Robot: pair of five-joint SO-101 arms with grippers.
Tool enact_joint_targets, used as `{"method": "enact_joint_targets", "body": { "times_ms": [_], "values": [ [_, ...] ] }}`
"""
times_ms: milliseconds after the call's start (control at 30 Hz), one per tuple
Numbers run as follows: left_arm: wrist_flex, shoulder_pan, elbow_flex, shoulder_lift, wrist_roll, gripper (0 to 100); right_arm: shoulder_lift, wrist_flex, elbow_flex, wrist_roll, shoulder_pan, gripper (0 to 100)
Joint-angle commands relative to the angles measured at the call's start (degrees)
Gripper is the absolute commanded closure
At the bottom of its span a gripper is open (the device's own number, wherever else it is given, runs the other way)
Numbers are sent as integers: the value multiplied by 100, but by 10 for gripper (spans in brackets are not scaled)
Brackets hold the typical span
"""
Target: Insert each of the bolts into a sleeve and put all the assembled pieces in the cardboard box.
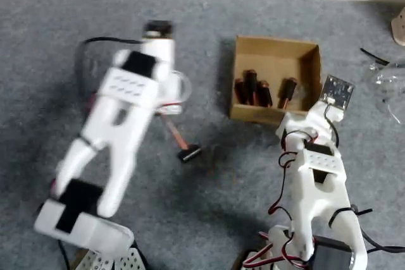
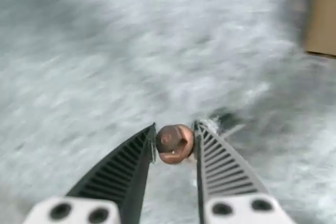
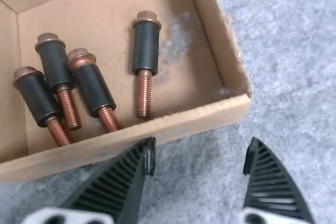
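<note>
Left gripper clamped on bolt above grey mat. Right gripper spread, empty, beside cardboard box holding four assembled pieces. Likely step: carrying bolt away from box.

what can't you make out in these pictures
- Left wrist view: the bolt in the left claw is seen end-on; its head hides whether a sleeve is on it.
- Left wrist view: the cardboard box is blurred and cut off by the edge.
- High view: the assembled pieces in the box are too small to make out the ridges of the threads.
</note>
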Motion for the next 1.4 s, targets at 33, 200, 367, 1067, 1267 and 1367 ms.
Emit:
{"method": "enact_joint_targets", "body": {
  "times_ms": [33,200,367,1067,1267,1367],
  "values": [
    [-158,-1191,787,-418,-167,996,-40,-277,-189,88,-110,749],
    [-1574,-2255,2308,-418,-167,996,-75,-268,-189,88,-119,749],
    [-3332,-2633,3626,-435,-193,996,-84,-268,-189,88,-180,749],
    [-2400,-2747,3152,-435,290,620,-92,-259,-189,510,-523,749],
    [-2444,-2835,3292,-470,290,674,-163,936,-295,1284,-1253,749],
    [-2444,-3037,3275,-470,290,674,-585,989,-338,1881,-1789,749]
  ]
}}
